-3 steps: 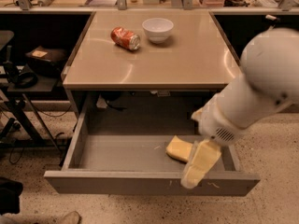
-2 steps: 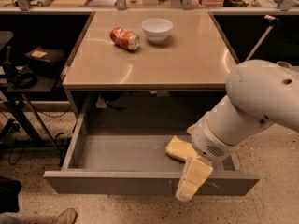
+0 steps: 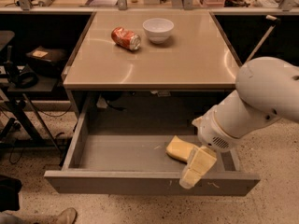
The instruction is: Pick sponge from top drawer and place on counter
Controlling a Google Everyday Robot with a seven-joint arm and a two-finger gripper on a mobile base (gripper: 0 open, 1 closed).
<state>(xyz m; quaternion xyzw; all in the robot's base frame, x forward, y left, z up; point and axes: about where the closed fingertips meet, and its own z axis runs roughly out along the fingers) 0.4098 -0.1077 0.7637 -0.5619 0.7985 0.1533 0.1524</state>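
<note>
Room: speckled floor (image 3: 280,204), with cluttered workbenches along the back wall behind the counter.
Counter: glossy tan-beige top (image 3: 187,64) on a dark frame, carrying a bowl and a can towards its far side.
Top drawer: grey metal drawer (image 3: 140,183) pulled well out below the counter's front edge, with a scuffed front panel.
Arm: bulky white arm (image 3: 261,97) reaching in from the right and angling down towards the drawer's right front corner.
Side stand: dark stand (image 3: 42,59) left of the counter, with dark gear on it and cables beneath.
Hand: pale yellow blocky hand (image 3: 197,166) pointing down and to the left over the drawer's front edge on the right, just beside the sponge. It is set fully open; whether it touches the sponge cannot be made out.
Sponge: pale yellow foam block (image 3: 177,148) lying on the drawer floor, right of centre, partly hidden by the hand.
Bowl: white bowl (image 3: 158,29), upright near the far middle of the counter.
Can: red soda can (image 3: 125,38) on its side, just left of the bowl.
</note>
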